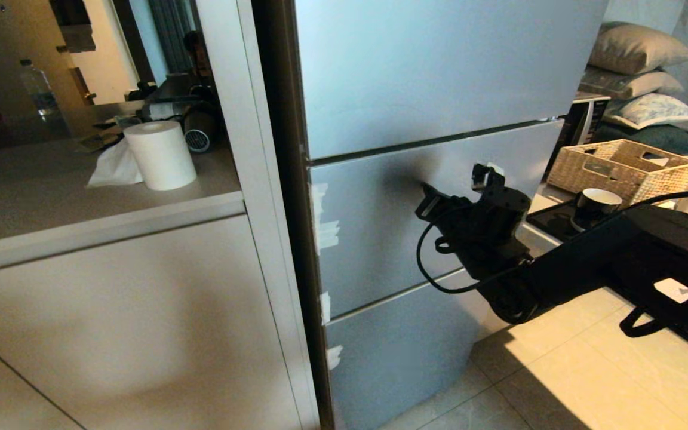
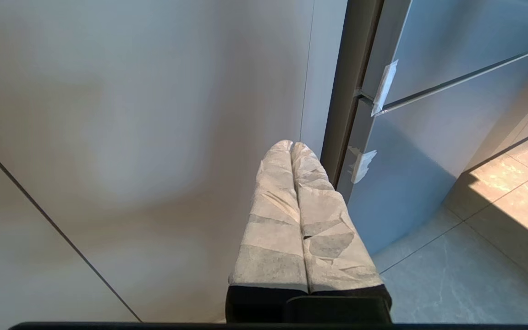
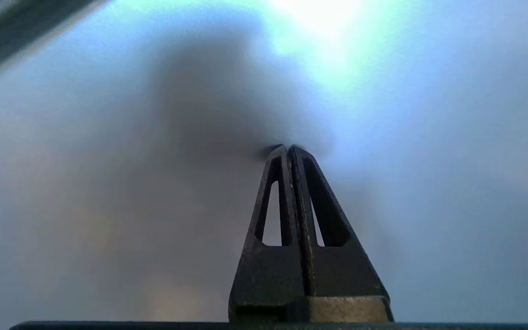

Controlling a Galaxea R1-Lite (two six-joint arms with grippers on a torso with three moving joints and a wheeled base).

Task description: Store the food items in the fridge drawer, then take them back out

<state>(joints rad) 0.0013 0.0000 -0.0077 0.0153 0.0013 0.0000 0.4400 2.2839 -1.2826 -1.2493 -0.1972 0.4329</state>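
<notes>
The fridge drawer and the red pepper-like food cannot be seen in any view. The fridge is shut, so the drawer is probably inside, behind the silver-blue fronts. The task looks like it is past its start, because a front has likely just been pushed shut.

In the head view, the middle fridge panel (image 1: 433,221) sits in the center. The right gripper (image 1: 424,190) reaches in from 4 o'clock and its tip sits right at that panel, at about 3 o'clock from the picture's middle. Its two fingers are pressed together with nothing between them. The tip is probably pointed at the panel that way to push it shut.

The right wrist view shows what the head view cannot: the closed black tips (image 3: 288,149) seem to touch the panel, with a dark shadow around them. It shows nothing else of the room.

The left gripper (image 2: 291,145) is not in the head view. Its own wrist view shows its wrapped fingers (image 2: 273,215) together, empty, hanging in front of the pale cabinet door (image 2: 131,137), with bits of white tape (image 2: 385,87) on the fridge edge at 2 o'clock. It looks parked.

Only the head view shows the paper roll (image 1: 160,154) at 10 o'clock and the wicker basket (image 1: 622,167) at 3 o'clock.
</notes>
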